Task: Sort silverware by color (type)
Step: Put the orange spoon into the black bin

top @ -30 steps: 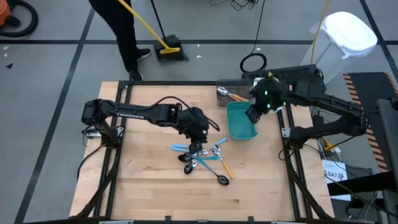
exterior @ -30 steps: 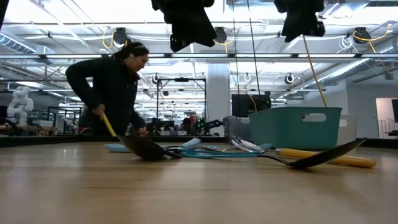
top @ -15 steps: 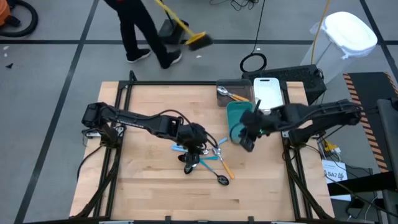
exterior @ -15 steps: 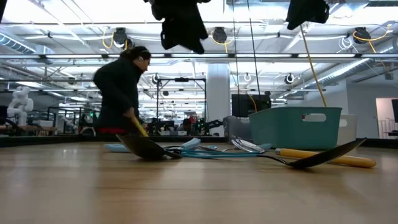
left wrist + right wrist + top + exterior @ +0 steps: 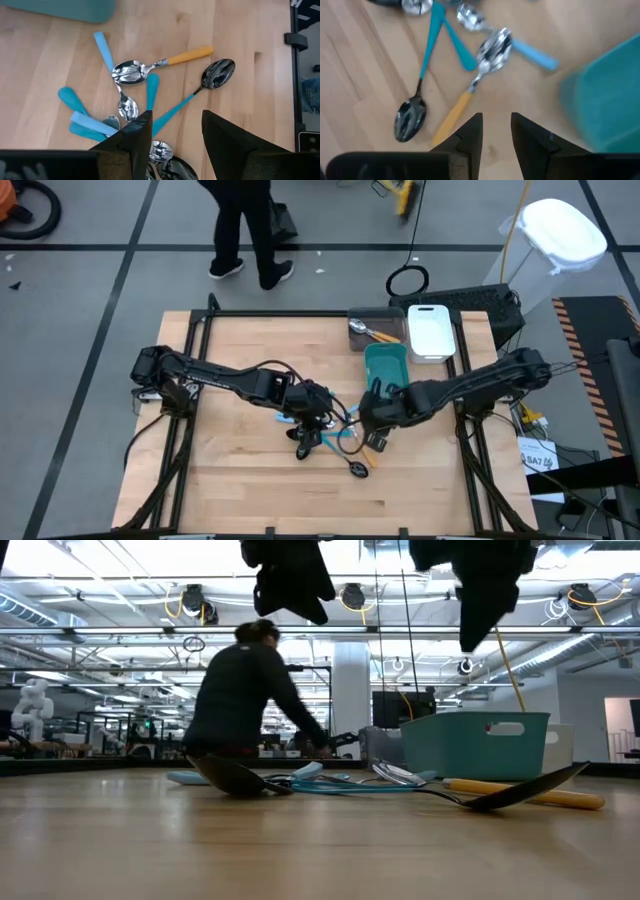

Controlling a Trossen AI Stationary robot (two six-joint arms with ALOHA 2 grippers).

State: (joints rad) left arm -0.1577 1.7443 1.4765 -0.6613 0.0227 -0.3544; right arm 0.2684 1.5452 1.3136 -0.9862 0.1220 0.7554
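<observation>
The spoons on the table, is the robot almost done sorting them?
Not nearly. Some orange-handled silverware already lies in the gray bin, but the teal bin and white bin look empty. Neither gripper holds anything: the left gripper hovers open over the pile of silverware, and the right gripper is above an orange-handled spoon in that pile. The pile is what's left.
</observation>
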